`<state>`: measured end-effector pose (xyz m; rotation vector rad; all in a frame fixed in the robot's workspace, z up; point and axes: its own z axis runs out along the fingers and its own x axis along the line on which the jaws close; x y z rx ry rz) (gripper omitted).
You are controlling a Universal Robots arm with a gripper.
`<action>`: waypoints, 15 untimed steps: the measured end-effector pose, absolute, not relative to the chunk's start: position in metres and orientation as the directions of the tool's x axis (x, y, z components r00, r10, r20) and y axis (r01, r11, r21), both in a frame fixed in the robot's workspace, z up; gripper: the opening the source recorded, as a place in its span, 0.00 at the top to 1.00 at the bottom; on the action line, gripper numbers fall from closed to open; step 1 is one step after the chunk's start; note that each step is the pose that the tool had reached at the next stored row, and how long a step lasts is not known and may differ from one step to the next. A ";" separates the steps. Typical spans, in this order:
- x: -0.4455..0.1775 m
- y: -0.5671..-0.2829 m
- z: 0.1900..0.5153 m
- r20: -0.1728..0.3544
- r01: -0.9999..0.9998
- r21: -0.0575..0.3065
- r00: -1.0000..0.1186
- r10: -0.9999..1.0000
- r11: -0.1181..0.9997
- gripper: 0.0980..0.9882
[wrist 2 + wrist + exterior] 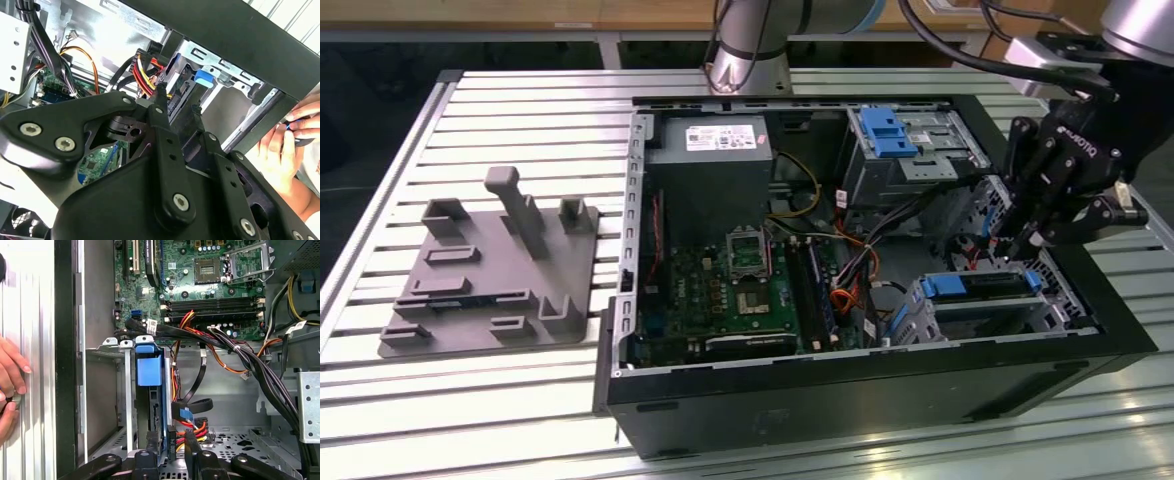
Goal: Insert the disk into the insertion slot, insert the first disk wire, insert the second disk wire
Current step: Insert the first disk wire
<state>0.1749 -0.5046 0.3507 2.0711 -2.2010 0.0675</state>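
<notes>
Your disk already sits edge-on in the insertion slot. Its blue carrier handle faces the motherboard, so the bay walls carry it and its rear edge meets the loose cables. The arm reaches down into the open computer case on the table, wrist tipped over that corner. The pincer hangs low at the disk's rear. Its fingers stand apart, straddling the black plug of the red-and-yellow disk wire. Whether either finger touches the plug is hard to judge. A person's hand rests outside the case wall.
</notes>
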 end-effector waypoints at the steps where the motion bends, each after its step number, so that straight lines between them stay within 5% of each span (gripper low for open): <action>1: 0.175 -0.505 0.351 0.117 -0.997 0.049 -0.057 -0.992 0.064 0.72; 9: 0.175 -0.505 0.349 0.116 -0.997 0.049 -0.057 -0.992 0.063 0.74; 11: 0.175 -0.505 0.349 0.116 -0.997 0.049 -0.057 -0.992 0.064 0.88; 15: 0.175 -0.505 0.348 0.116 -0.997 0.049 -0.057 -0.992 0.064 0.93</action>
